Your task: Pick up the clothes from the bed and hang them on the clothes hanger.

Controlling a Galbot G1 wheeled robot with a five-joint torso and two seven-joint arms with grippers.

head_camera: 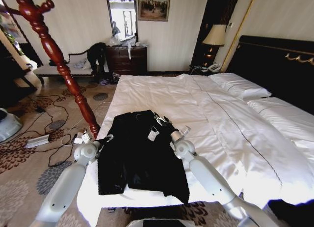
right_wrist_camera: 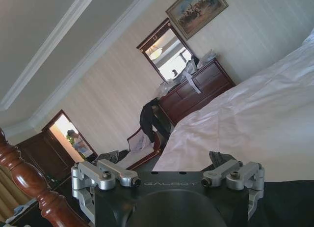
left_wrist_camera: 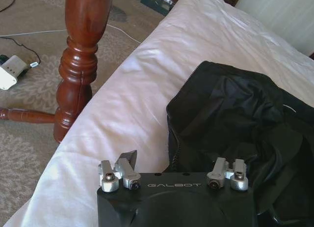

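item: the clothes point(head_camera: 140, 151), one long black garment, spread flat on the near corner of the bed point(head_camera: 206, 104), collar end toward the far wall, hem close to the near side edge; a small white tag point(head_camera: 153, 135) sits on its upper middle. the left wrist view shows its rumpled, slightly shiny dark cloth point(left_wrist_camera: 235, 119) lying on the white sheet point(left_wrist_camera: 122, 114).

item: the bed, very wide, plain white sheets, white pillows point(head_camera: 240, 85) at the far right, black headboard point(head_camera: 274, 65) with gold trim behind them.

item: the clothes hanger point(head_camera: 59, 60), glossy reddish-brown turned pole, standing on the carpet just beside the bed's left edge, leaning across the upper left of the head view; its lower pole and foot point(left_wrist_camera: 78, 65) show in the left wrist view close to the mattress side.

item: left tool point(head_camera: 107, 138), at the garment's left edge, low over the bed; fingers set apart, nothing between them.

item: right tool point(head_camera: 169, 125), at the garment's upper right, near the tag; fingers set wide apart.

item: dark wooden dresser point(head_camera: 126, 59) with mirror point(head_camera: 122, 15) against the far wall; framed painting point(head_camera: 153, 4) beside the mirror; lamp point(head_camera: 214, 38) by the headboard; cables and small boxes point(head_camera: 37, 141) on the patterned carpet point(head_camera: 29, 158).
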